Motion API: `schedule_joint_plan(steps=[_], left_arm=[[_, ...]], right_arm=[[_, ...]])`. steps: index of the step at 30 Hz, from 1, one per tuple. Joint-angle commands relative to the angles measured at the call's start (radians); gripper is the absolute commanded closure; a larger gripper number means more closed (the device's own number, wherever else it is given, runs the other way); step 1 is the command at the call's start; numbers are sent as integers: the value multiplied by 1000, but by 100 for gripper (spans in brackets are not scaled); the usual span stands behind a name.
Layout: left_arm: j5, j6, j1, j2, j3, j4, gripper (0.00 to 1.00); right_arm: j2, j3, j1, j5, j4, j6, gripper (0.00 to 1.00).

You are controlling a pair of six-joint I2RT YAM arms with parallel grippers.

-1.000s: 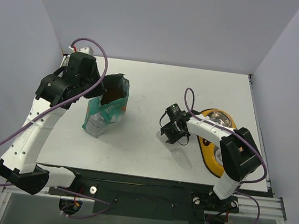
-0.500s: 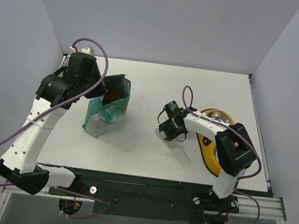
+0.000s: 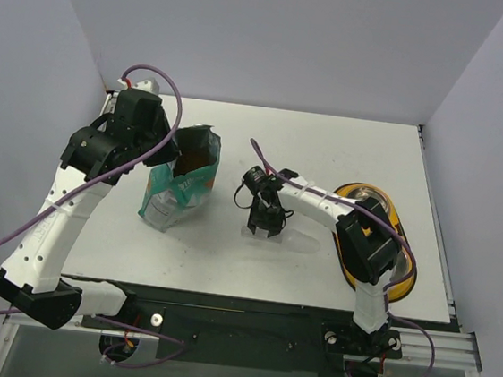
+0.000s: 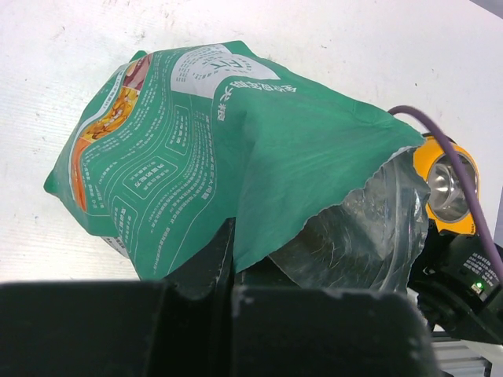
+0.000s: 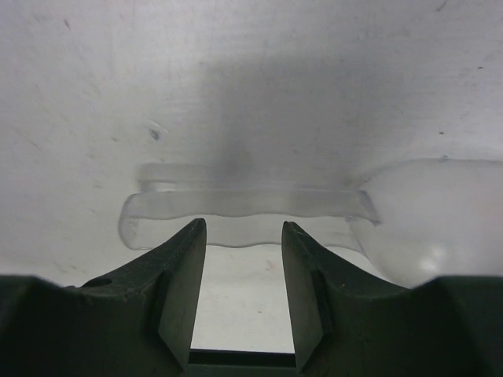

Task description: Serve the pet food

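Observation:
The teal-green bag [image 3: 177, 190] stands on the left of the table with its top open. My left gripper [image 3: 171, 150] is shut on the bag's torn top edge [image 4: 236, 149], the two fingers [image 4: 206, 263] pressed together over the foil. The pet food is hidden inside the bag. The clear plastic scoop [image 3: 278, 237] lies flat mid-table. My right gripper [image 3: 262, 218] hangs low over it, open. In the right wrist view the scoop's handle [image 5: 244, 212] lies crosswise just past my open fingertips [image 5: 189, 239], and its cup [image 5: 436, 216] is at the right.
A yellow feeder [image 3: 392, 223] with steel bowls [image 3: 371, 202] sits at the right; one bowl shows in the left wrist view [image 4: 449, 184]. White walls close the table at the back and on both sides.
My right gripper has moved a little left and turned, mid-table over the scoop's handle; the scoop seems to lie a little further left. The left arm and the bag have not moved.

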Motion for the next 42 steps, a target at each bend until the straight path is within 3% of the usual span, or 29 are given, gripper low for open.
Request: schedule_joint_plan(steps=[1,6,12,14,16,17,19,30,38,41,42], left_arm=[[15,12,-1,-39,2,36,100],[20,11,0,-42,-2,40,100],[46,-4,2,-36,2,30,100],[54,-11,2,-30,5,25,100],[58,-14,2,-23,9,22,100],[58,-11,2,-18,17,20,100],[51,-3,3,-7,29,13,100],[38,2,9,-1,52,19,100],[41,-11,9,-1,34,34,100],[28,-9,11,-1,34,31,100],[20,-8,11,4,40,25,100]], right_arm=[[-84,-4,18,116,-153,-201,60],[-179,-56,9,87,-134,-106,49],[-203,-62,-34,50,-74,164,44],[-197,-77,-51,42,-52,273,47],[-188,-90,-56,32,-26,363,57],[-185,-107,-57,27,-13,412,67],[-174,-128,-56,-13,32,467,69],[-157,-229,-39,-28,58,531,64],[-79,-200,-40,-36,72,506,65],[-70,-194,-42,-37,69,473,70],[-68,-184,-42,-27,66,456,81]])
